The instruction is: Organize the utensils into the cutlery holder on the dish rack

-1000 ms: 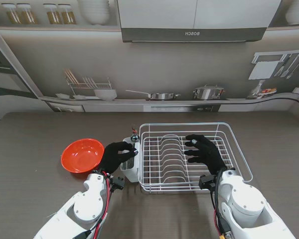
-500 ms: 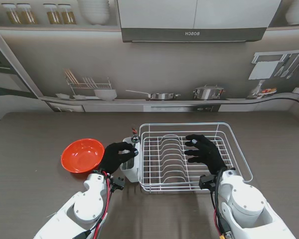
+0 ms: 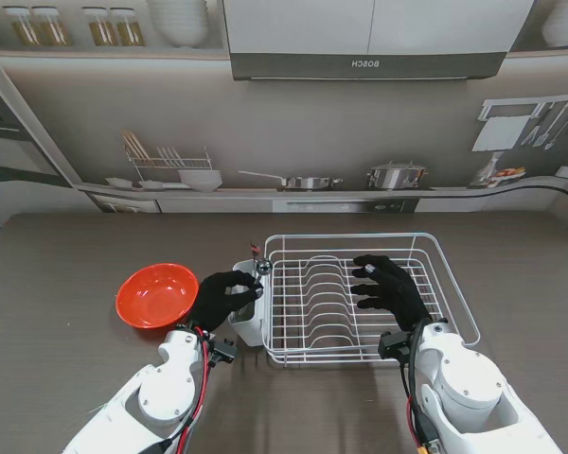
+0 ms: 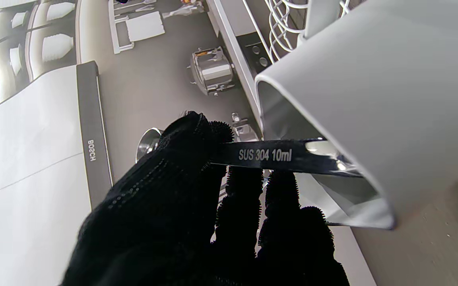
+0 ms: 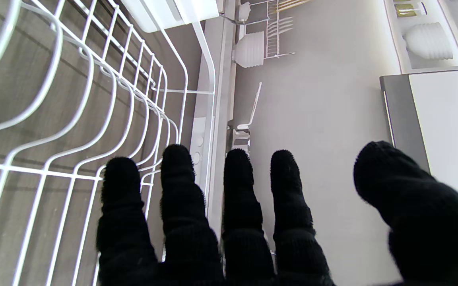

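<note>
You get soft, even, dim-warm light from overhead; shadows on the table [image 3: 66,255] stay faint. Wrist views blur up close, and the spoon handle [image 4: 276,155] shows glare.

My left hand [image 4: 197,206] wore rough black knit cloth; measuring spoon [image 4: 284,156] was polished metal; cutlery holder [image 4: 372,99] matt grey plastic.

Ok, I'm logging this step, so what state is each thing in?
measuring spoon: pinched by left hand, handle end inside cutlery holder
right hand: open over dish rack
dish rack: no dishes in it
red bowl: upright, empty
</note>
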Controlling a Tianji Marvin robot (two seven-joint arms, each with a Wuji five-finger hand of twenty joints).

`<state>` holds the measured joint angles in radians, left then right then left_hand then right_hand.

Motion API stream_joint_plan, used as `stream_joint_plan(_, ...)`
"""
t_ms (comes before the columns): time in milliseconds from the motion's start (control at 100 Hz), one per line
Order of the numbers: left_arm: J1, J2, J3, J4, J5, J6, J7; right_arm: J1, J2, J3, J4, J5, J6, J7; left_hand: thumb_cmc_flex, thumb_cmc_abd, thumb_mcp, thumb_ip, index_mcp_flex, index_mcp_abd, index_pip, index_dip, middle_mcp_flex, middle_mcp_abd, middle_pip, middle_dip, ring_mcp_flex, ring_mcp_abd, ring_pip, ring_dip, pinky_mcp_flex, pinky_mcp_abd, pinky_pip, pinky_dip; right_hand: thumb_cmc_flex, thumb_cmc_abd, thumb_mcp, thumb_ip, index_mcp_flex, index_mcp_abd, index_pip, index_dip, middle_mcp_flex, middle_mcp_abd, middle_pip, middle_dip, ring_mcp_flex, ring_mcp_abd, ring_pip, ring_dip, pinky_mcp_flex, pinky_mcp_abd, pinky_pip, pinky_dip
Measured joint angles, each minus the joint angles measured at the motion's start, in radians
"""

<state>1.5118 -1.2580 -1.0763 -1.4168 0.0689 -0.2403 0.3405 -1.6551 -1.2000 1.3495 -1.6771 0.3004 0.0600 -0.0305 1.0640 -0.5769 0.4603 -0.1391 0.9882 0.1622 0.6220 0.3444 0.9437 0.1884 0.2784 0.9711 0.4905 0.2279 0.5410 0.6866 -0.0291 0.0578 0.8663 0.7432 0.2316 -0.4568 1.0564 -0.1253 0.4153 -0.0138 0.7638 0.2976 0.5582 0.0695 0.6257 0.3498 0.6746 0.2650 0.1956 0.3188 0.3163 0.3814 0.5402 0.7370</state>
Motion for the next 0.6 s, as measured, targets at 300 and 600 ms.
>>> stream_joint_plan(300, 0.004, 0.000, -0.001, -0.001, 0.002, -0.002, 0.000, 0.000, 0.000, 0.000, 0.000, 0.000, 0.000, 0.000, 0.000, 0.000, 0.000, 0.001, -0.008, 0.000, -0.009, 0.005, -0.013, 0.000, 0.012, -0.027, -0.003, -0.010, -0.010, 0.000, 0.001, -0.015, -0.023, 0.000, 0.000, 0.000, 0.000, 0.000, 0.000, 0.000, 0.000, 0.000, 0.000, 0.000, 0.000, 0.000, 0.000, 0.000, 0.000, 0.000, 0.000, 0.000, 0.000, 0.000)
stream_joint_plan(600, 0.002, 0.000, 0.003, 0.003, -0.003, -0.002, 0.004, 0.000, 0.000, 0.000, 0.000, 0.000, 0.000, -0.001, 0.000, 0.000, 0.000, 0.001, -0.009, -0.022, -0.005, 0.023, -0.012, 0.000, 0.022, -0.015, -0.004, -0.017, -0.011, 0.000, 0.001, -0.024, -0.024, 0.000, 0.000, 0.000, 0.000, 0.000, 0.000, 0.000, 0.000, 0.000, 0.000, 0.000, 0.000, 0.000, 0.000, 0.000, 0.000, 0.000, 0.000, 0.000, 0.000, 0.000)
